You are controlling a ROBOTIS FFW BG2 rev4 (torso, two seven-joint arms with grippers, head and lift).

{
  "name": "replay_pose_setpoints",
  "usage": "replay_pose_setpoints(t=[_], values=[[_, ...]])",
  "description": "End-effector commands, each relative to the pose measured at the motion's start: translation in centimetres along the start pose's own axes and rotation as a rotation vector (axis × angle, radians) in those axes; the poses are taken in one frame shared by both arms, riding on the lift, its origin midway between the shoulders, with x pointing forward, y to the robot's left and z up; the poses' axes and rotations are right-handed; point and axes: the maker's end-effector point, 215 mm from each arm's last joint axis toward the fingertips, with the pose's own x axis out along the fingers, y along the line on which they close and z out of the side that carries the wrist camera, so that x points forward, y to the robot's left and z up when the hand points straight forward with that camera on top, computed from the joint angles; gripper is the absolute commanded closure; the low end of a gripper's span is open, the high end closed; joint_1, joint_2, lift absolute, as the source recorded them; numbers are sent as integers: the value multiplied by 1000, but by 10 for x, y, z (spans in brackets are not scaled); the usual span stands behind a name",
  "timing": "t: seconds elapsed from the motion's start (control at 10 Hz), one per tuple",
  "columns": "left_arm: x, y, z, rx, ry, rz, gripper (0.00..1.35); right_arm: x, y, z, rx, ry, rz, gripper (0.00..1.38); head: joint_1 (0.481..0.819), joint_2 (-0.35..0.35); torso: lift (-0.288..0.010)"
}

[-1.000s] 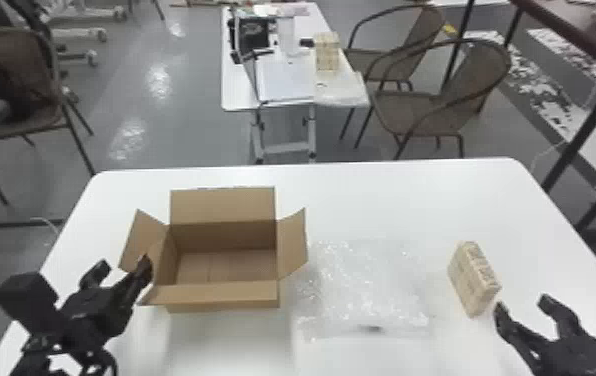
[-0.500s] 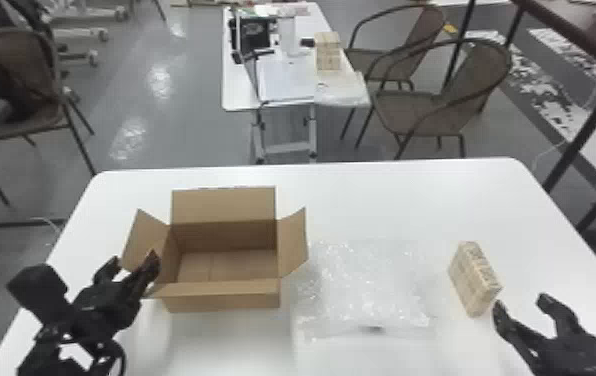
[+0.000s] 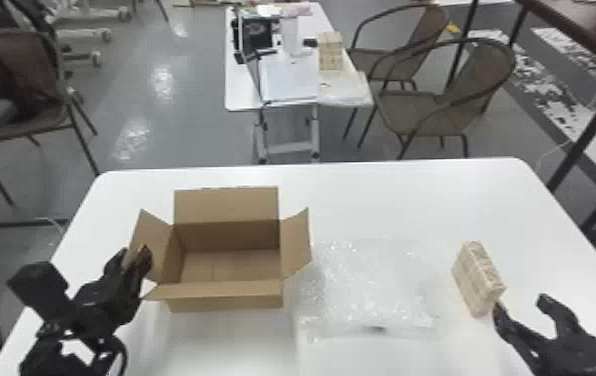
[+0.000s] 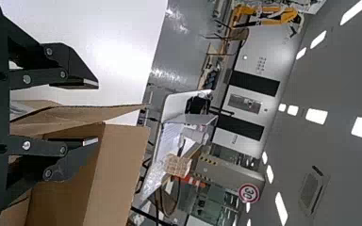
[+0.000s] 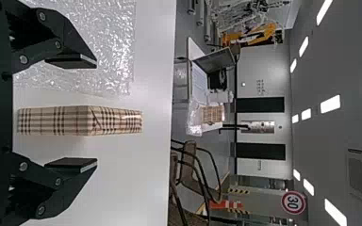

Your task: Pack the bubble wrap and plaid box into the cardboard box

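- Head view: the plaid box point(image 3: 477, 277) stands beside the bubble wrap point(image 3: 372, 280), which lies next to the open cardboard box point(image 3: 227, 296).
- The right gripper point(image 5: 95, 113) has its fingers apart, the plaid box beyond them; it should probably advance straight, then close evenly.
- The left gripper point(image 4: 98, 112) has parted fingers astride a side flap point(image 4: 82, 113); a gentle pinch would steady it without creasing.
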Motion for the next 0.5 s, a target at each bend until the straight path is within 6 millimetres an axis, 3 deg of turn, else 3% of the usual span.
replay_pose_setpoints(t=[0.0,0.4], values=[[0,-3,-4,-8,8,-8,1041,0,0,-1,2,1,-1,513,695,39,-44],[-1,-3,-4,1,1,-5,1213,0,0,-1,5,1,0,513,695,34,-44]])
